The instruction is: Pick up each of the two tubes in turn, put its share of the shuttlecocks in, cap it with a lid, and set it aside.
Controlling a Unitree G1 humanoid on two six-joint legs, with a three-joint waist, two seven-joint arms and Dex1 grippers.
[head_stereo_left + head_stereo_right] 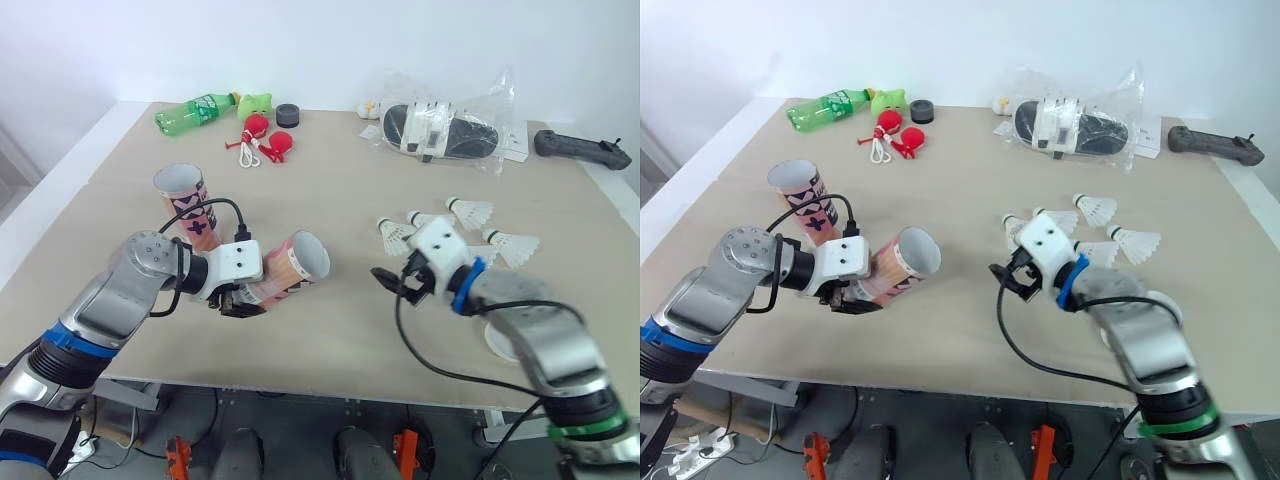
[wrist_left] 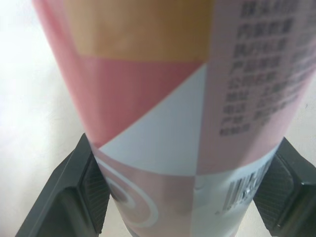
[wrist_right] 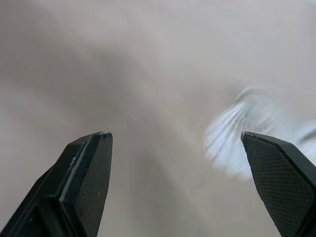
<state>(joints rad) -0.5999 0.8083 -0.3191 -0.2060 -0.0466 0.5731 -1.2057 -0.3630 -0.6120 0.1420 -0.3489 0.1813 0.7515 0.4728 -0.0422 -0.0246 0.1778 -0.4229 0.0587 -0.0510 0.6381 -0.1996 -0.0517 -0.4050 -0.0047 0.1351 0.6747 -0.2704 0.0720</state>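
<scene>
A pink patterned tube (image 1: 292,264) lies tilted over the table, its open mouth facing right, with my left gripper (image 1: 238,299) shut on its lower end. In the left wrist view the tube (image 2: 163,98) sits between both fingers (image 2: 91,192). A second tube (image 1: 186,205) stands upright just behind to the left. Several white shuttlecocks (image 1: 470,211) lie at the right. My right gripper (image 1: 390,281) hovers open and holds nothing, just in front of the nearest shuttlecock (image 1: 394,235); the right wrist view shows a blurred shuttlecock (image 3: 232,143) beside one finger.
At the back lie a green bottle (image 1: 195,112), a green toy (image 1: 256,101), a black round lid (image 1: 288,115), red balls on a cord (image 1: 268,140), a plastic bag with shoes (image 1: 440,128) and a black controller (image 1: 582,150). A white disc (image 1: 499,342) sits under my right forearm.
</scene>
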